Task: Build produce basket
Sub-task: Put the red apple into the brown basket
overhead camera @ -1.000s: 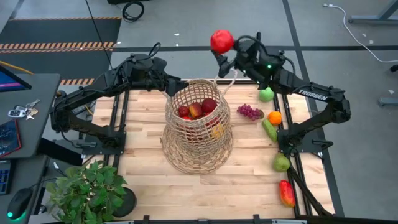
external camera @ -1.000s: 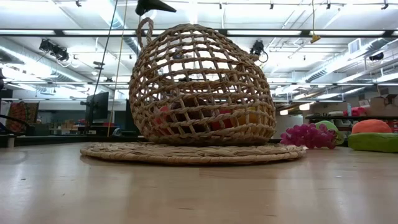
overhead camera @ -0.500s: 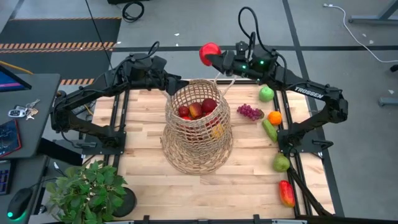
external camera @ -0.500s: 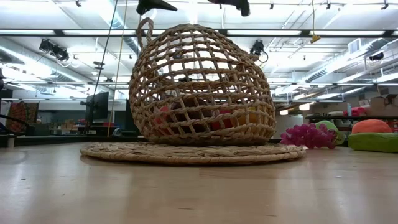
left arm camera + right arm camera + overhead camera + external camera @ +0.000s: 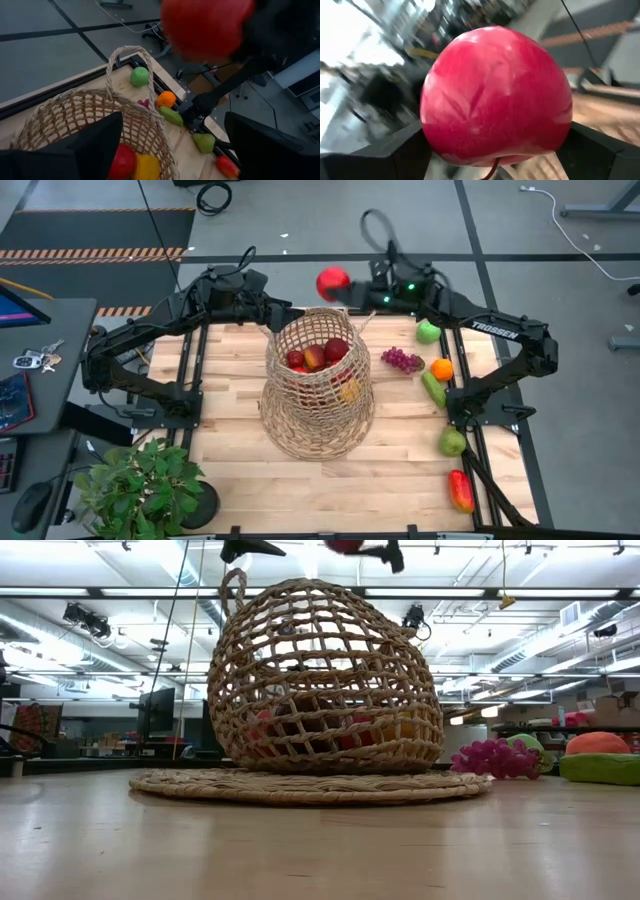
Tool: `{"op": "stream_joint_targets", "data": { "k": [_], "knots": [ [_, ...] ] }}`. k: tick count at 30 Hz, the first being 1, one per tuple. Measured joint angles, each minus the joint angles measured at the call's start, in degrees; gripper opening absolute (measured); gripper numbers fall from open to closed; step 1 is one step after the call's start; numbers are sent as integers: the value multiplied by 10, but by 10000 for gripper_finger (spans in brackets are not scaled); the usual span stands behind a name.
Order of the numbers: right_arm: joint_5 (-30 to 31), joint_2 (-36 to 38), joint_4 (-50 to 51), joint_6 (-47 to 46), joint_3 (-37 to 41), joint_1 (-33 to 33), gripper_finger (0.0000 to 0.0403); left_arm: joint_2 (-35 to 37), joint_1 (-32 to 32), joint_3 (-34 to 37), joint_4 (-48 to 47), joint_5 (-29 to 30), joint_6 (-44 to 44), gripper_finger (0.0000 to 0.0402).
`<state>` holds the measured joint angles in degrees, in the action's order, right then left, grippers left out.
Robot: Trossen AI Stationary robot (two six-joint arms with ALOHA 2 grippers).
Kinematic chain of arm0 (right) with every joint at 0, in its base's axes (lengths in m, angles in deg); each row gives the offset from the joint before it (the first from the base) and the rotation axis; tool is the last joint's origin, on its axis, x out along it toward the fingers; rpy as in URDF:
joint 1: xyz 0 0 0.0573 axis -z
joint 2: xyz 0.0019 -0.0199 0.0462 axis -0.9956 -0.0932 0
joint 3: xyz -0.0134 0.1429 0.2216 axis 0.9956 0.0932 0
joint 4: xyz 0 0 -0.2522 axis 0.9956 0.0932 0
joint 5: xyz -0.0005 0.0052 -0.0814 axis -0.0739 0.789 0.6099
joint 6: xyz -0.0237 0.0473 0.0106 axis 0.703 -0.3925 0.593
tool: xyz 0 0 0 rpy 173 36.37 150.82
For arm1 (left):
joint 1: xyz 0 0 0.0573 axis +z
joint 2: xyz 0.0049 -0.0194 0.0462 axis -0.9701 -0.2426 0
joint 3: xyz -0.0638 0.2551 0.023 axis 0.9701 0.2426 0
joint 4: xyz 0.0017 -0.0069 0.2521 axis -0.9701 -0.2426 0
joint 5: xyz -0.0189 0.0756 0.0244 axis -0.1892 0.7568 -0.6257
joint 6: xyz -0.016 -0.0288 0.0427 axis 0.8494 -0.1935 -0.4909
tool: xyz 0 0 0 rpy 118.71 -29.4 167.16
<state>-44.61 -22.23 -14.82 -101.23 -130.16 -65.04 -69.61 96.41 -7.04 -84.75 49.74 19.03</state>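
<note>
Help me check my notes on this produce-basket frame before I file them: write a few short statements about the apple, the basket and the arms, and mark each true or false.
1. The right gripper holds a red apple. True.
2. That apple already lies inside the basket. False: it is in the air beyond the basket's rim.
3. The purple grapes lie on the table, right of the basket. True.
4. The basket is empty. False: red and yellow produce shows inside.
5. The left gripper sits at the basket's rim. True.

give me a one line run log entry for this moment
right gripper: shut on red apple, above basket rim | left gripper: open, beside basket
</note>
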Motion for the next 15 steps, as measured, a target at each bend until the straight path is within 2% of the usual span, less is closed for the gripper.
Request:
{"op": "stream_joint_targets", "data": {
  "k": [4, 9, 15],
  "knots": [
    [-4, -22, 50, 47, 0, -18, 365, 0, -1, 0, -4, -10, 0, 357],
    [-34, -54, 63, 73, 0, -22, 365, 26, -1, 0, -8, -43, -11, 357],
    [-103, -91, 87, 74, 0, -6, 365, 73, -2, 0, -27, 10, -13, 357]
  ]
}}
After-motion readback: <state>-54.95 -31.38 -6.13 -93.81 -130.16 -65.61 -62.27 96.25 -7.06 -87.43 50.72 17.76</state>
